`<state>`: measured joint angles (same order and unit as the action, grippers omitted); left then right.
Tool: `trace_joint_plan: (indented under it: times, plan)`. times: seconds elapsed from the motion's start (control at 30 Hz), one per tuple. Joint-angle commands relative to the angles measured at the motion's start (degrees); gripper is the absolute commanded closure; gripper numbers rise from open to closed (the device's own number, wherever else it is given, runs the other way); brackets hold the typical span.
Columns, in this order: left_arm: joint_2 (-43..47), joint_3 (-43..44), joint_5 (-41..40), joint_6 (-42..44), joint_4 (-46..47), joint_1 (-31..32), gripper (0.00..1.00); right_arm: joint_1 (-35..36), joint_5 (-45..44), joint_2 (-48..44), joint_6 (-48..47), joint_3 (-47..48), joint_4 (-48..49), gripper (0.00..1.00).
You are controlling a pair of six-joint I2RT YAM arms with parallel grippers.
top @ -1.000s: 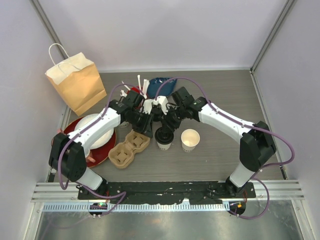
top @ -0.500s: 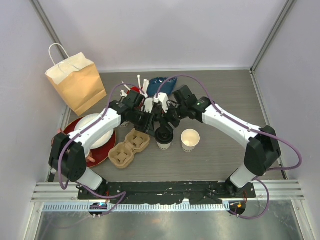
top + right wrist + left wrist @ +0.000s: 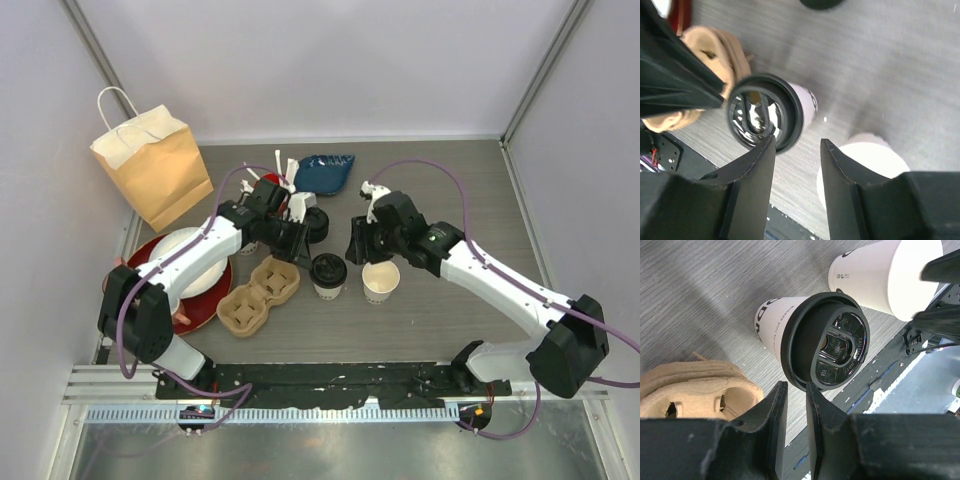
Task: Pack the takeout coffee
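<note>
One lidded cup [image 3: 328,272], one open cup [image 3: 381,279], one cup carrier [image 3: 259,296]

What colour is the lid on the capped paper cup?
The lid is black, clearest in the left wrist view.

A grey wood-grain table [image 3: 450,180] bears a paper bag [image 3: 155,170], red plate [image 3: 200,305], pulp cup carrier [image 3: 258,295], blue bowl [image 3: 325,172], lidded paper cup [image 3: 328,275] and open paper cup [image 3: 381,280].

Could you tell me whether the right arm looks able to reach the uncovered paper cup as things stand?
Probably yes: the right pincer is open and hangs close by the uncovered cup, with nothing between them. The lidded cup stands apart beside it.
</note>
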<state>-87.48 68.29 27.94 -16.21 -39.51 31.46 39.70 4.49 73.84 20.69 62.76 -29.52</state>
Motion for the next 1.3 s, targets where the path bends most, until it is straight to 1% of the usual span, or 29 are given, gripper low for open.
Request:
trace_joint_plan:
  times: [0.0, 0.07, 0.13, 0.2, 0.3, 0.6, 0.7, 0.8, 1.07, 1.27]
  plan:
    - [0.3, 0.7, -0.4, -0.5, 2.8, -0.3, 0.76, 0.3, -0.7, -1.7, 9.8, -4.1, 0.0, 0.53]
    - [0.0, 0.9, -0.6, -0.6, 2.9, -0.3, 0.76, 0.4, 0.9, -0.7, 10.2, -5.3, 1.6, 0.55]
    - [-0.5, 1.0, -1.0, -0.8, 3.2, -0.3, 0.76, 0.6, 1.5, 0.2, 10.4, -5.3, 1.6, 0.62]
    - [-0.8, 1.0, -0.8, -0.8, 3.6, -0.3, 0.77, 0.5, 1.6, 0.8, 10.6, -5.6, 1.9, 0.66]
    - [-1.0, 0.8, -0.6, -0.7, 4.0, -0.3, 0.77, 0.5, 2.9, 0.8, 11.0, -6.9, 3.9, 0.66]
    - [-1.8, -0.2, -0.2, -0.6, 4.5, -0.3, 0.78, 0.7, 4.4, 3.5, 10.6, -6.4, 4.8, 0.66]
    - [-1.7, -0.7, -0.2, -0.4, 4.6, -0.3, 0.78, 0.7, 4.5, 4.3, 10.5, -6.7, 4.9, 0.68]
    - [-1.6, -1.3, -0.2, -0.2, 4.8, -0.3, 0.78, 0.7, 3.9, 3.8, 10.7, -7.0, 5.1, 0.72]
    - [-0.7, -1.8, 0.1, -0.1, 4.8, -0.3, 0.79, 0.6, 1.8, -0.4, 11.0, -6.1, 2.8, 0.75]
    - [-0.1, -1.9, 0.4, 0.1, 4.8, -0.3, 0.79, 0.6, 2.3, -0.2, 11.6, -7.0, 3.6, 0.76]
